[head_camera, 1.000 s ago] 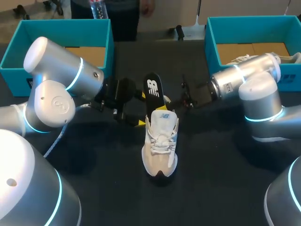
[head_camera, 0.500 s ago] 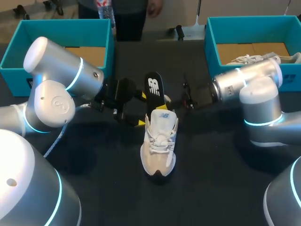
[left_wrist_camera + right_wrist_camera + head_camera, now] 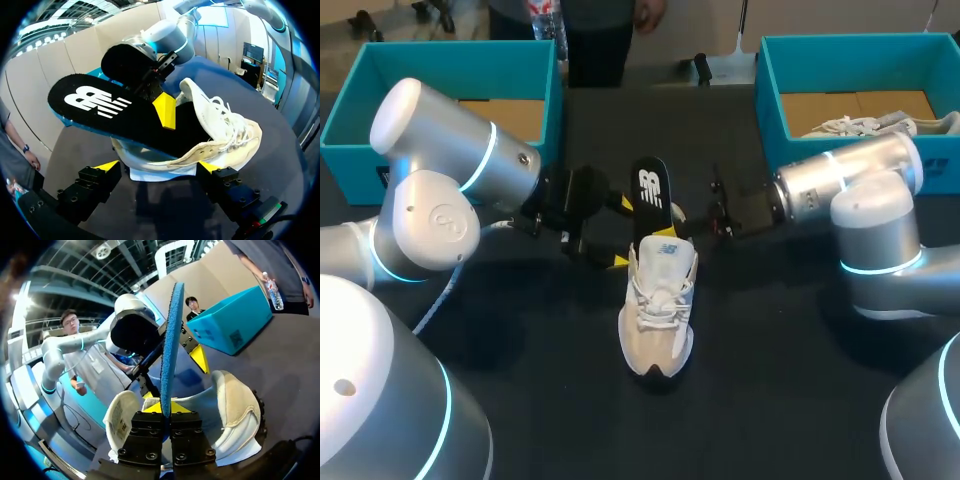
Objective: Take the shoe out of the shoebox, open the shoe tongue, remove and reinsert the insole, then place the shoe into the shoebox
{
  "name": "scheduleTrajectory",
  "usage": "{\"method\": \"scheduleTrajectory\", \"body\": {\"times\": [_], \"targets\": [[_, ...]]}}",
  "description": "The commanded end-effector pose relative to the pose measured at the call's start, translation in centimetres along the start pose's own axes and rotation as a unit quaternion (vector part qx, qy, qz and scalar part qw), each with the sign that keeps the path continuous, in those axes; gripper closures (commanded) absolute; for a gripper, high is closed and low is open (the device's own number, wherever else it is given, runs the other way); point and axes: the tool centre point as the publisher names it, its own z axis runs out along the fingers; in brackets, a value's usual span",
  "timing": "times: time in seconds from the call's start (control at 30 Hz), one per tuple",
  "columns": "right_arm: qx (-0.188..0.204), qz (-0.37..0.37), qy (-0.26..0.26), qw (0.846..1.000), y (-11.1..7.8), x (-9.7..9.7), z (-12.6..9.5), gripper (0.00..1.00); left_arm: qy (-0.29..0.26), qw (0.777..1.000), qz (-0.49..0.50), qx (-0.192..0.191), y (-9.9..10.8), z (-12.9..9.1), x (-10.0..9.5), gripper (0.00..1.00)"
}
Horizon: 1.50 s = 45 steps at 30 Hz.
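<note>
Since a second ago the right arm has turned a little, and the toe of the shoe [image 3: 658, 310] has swung slightly toward the left edge. The left arm has kept its place.

The shoe, white and laced, lies on the middle of the black desk [image 3: 770, 390], with its toe toward the near edge and its heel toward the far edge. The insole [image 3: 647, 190] is black on top with white print and blue underneath. It stands up out of the heel opening and leans toward the far edge, its lower end still inside the shoe.

The right gripper [image 3: 676, 212] comes in from the right. Its own wrist view shows its claw pressed onto the insole's edge from both sides, pinching it [image 3: 165, 412].

The left gripper [image 3: 619, 233] sits just beside the heel on the left. Its claw is spread wide, the heel lies ahead of and between its yellow tips, and it holds nothing.

One teal shoebox [image 3: 450, 70] stands at the far left corner. A second teal shoebox [image 3: 770, 90] at the far right corner holds another white shoe [image 3: 855, 125].
</note>
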Motion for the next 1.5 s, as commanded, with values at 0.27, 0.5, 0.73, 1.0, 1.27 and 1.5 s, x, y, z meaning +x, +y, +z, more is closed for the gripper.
{"method": "scheduleTrajectory", "body": {"times": [0.27, 0.5, 0.73, 1.0, 1.27, 1.5], "targets": [[0.015, 0.028, -0.002, 0.999, -2.5, 0.1, 0.9, 1.0, 0.0, 1.0, 0.0, -0.001, -0.1, 0.1, 0.0, 0.0], [0.025, 0.046, 0.0, 0.999, -3.7, 0.4, 1.2, 1.0, 0.0, 1.0, 0.0, -0.001, -0.1, 0.1, 0.0, 0.0], [0.023, 0.031, -0.011, 0.999, -2.6, 0.6, 0.5, 0.83, 0.0, 1.0, 0.0, -0.001, -0.1, 0.1, 0.0, 0.0], [0.031, 0.004, -0.013, 0.999, -0.3, 0.3, 0.2, 0.72, 0.0, 1.0, 0.0, -0.001, -0.1, 0.1, 0.0, 0.0], [0.036, -0.005, -0.001, 0.999, 0.7, -0.7, 0.5, 0.75, 0.0, 1.0, 0.0, -0.001, -0.1, 0.1, 0.0, 0.0], [0.037, 0.009, 0.002, 0.999, 0.0, -0.8, 0.4, 1.0, 0.0, 1.0, 0.0, -0.001, -0.1, 0.1, 0.0, 0.0]]}}
